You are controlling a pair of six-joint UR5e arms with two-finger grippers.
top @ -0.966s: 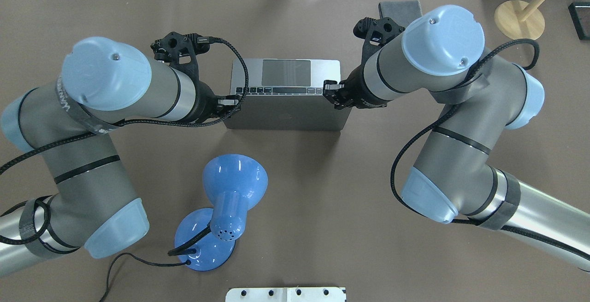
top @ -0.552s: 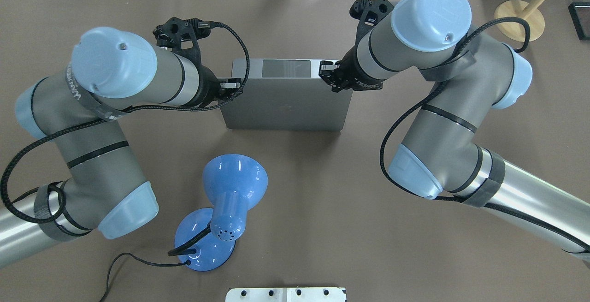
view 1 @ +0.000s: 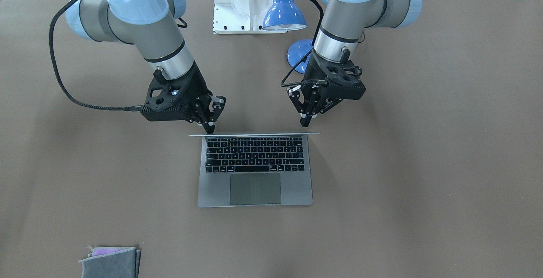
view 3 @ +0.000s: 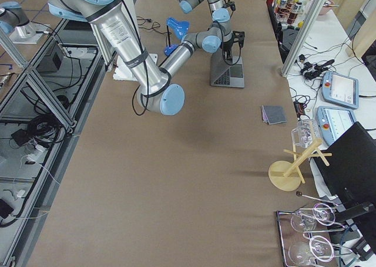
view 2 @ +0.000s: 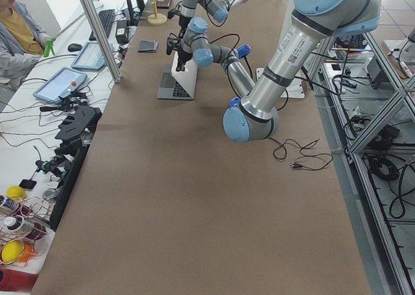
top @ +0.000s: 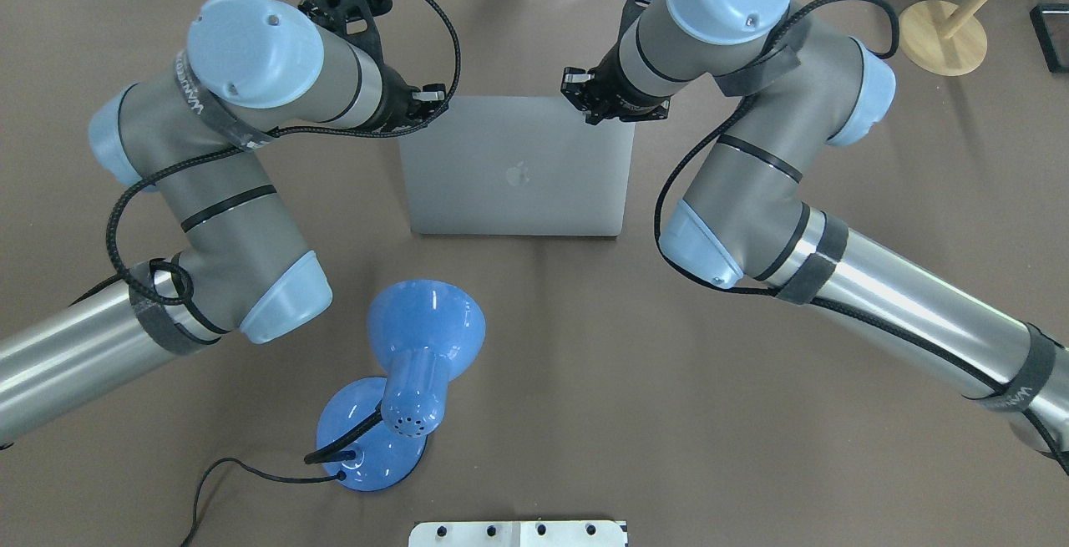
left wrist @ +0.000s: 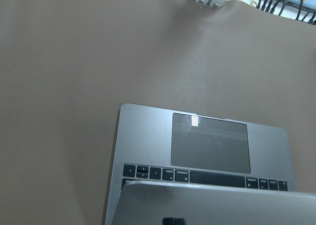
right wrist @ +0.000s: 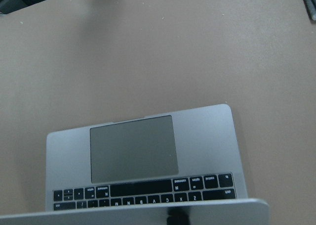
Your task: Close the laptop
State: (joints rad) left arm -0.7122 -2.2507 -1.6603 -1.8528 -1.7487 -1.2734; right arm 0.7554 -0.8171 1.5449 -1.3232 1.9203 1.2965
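Observation:
The space-grey laptop (top: 518, 196) lies mid-table, its lid tipped forward so that the overhead view shows only the lid's back with the apple logo. The front view shows the keyboard and trackpad (view 1: 254, 188) with the lid edge-on. My left gripper (top: 430, 100) is shut, its tips at the lid's top edge near the left corner; it also shows in the front view (view 1: 305, 122). My right gripper (top: 580, 100) is shut at the other corner and shows in the front view (view 1: 210, 130). Both wrist views show the lid's edge over the deck (left wrist: 148, 136) (right wrist: 207, 136).
A blue desk lamp (top: 417, 363) stands on my side of the laptop, cable trailing left. A folded grey cloth (view 1: 110, 261) lies at the far edge. A wooden stand (top: 939, 37) is far right. A white mount (top: 518, 533) sits at the near edge.
Both arms have moved away from my base, carrying the lid's top edge forward. The lid now hides the keyboard and trackpad in the overhead view.

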